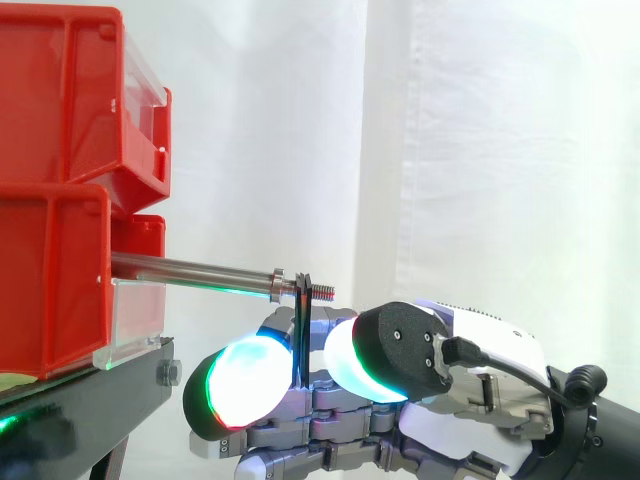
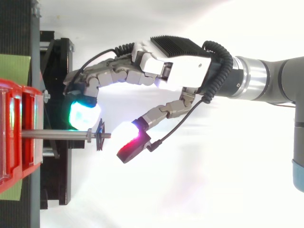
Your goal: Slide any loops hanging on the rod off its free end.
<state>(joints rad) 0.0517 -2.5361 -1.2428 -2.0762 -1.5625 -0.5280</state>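
Thin black loop (image 1: 300,335), hung on the grey metal rod (image 1: 190,268) near its tip, should be slid straight outward; hold by the hand (image 2: 180,71) cannot be told.

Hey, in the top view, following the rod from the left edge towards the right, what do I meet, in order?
Red bin → rod → black loop near the rod's free end → a glowing pad of the hand.

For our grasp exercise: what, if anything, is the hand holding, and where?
Nothing: the hand flanks the black loop hanging near the free end of the rod without touching it.
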